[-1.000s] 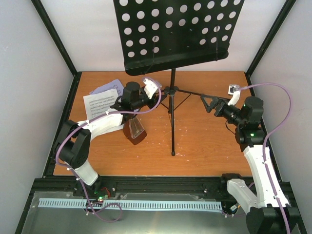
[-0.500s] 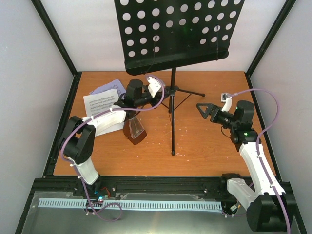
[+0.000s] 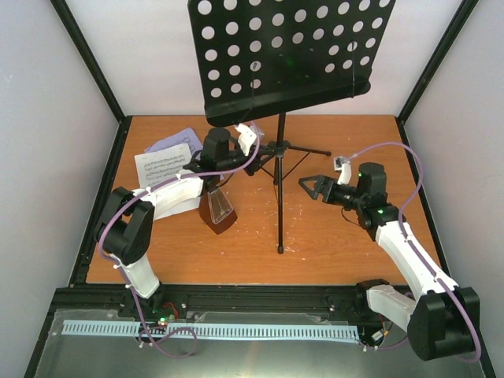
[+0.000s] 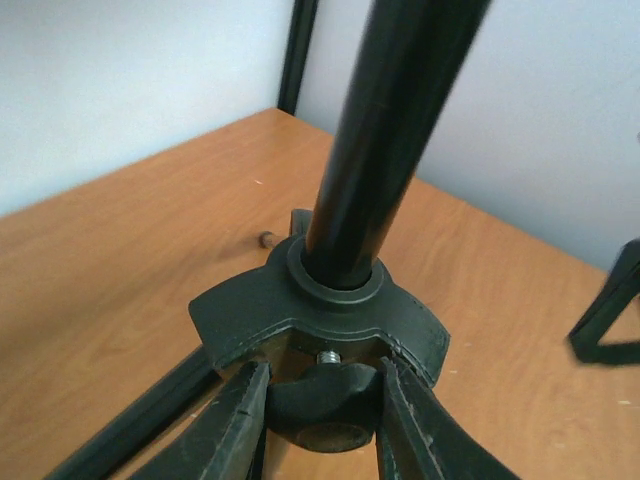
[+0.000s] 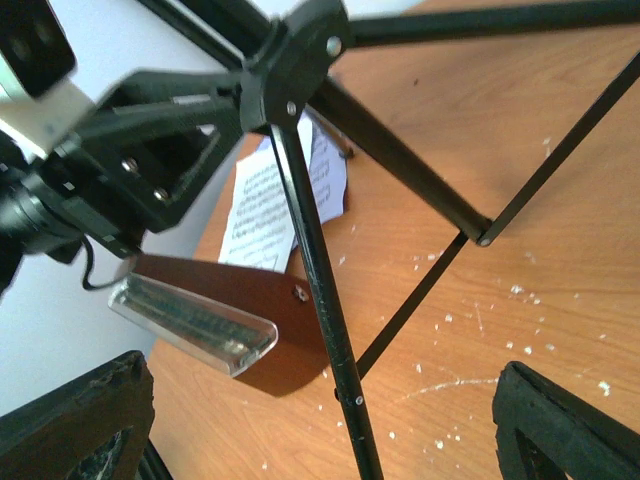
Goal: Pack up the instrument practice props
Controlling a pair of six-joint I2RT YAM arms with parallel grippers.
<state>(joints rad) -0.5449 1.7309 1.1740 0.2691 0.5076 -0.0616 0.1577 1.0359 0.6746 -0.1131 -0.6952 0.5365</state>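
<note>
The music stand rises from the back middle of the wooden table. Its perforated desk fills the top of the overhead view and its tripod legs splay on the boards. My left gripper reaches in at the tripod hub, low on the pole. My right gripper hangs just right of the pole, jaws spread wide and holding nothing. The metronome stands left of the pole, near my left arm, and the sheet-music pages lie flat toward the table's back-left corner.

Left wrist camera: the black pole climbs out of the hub. My two fingers press against either side of the round knob beneath it, pinching it, and a screw end shows at the knob's top.

Right wrist camera: my fingertips sit at the frame's bottom corners, far apart. One thin tripod leg runs up between them to the hub. Beyond the leg, the red-brown metronome shows its clear cover, with the printed pages behind it and my left gripper at the hub.
</note>
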